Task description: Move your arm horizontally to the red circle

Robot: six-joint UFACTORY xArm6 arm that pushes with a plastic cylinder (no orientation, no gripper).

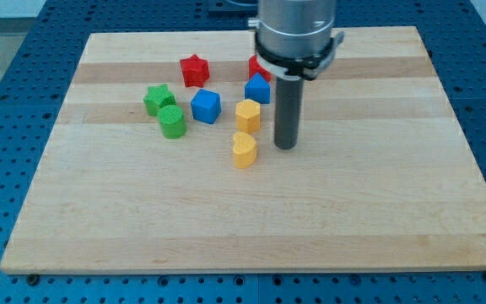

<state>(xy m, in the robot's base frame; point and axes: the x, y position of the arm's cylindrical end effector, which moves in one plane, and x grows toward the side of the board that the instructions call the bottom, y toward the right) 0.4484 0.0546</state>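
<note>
The red circle (pixel 254 64) sits near the view's top, just left of the arm's grey body, which hides most of it. Only a small red sliver shows, so its round shape cannot really be made out from here; it may be a low cylinder like the others. It lies just above the blue pentagon-like block (pixel 257 89), and the two look to be touching or nearly so.

My tip (pixel 286 146) rests on the surface (pixel 378 219) at the end of the dark rod, below and slightly right of the red circle. It stands just right of the two yellow blocks. The upper yellow block (pixel 248 115) is to the tip's upper left, and the lower yellow one (pixel 244 150), heart-like in outline, is at about the tip's height on its left. The tip touches neither.

There is no claw on this arm, only the rod, so nothing is spread, pressed together or pinched.

Further left, a red star (pixel 194 70) lies near the view's top. A blue cube (pixel 206 106) sits below it. A green star (pixel 158 99) and a green cylinder (pixel 173 122) stand close together at the view's left end of the group.
</note>
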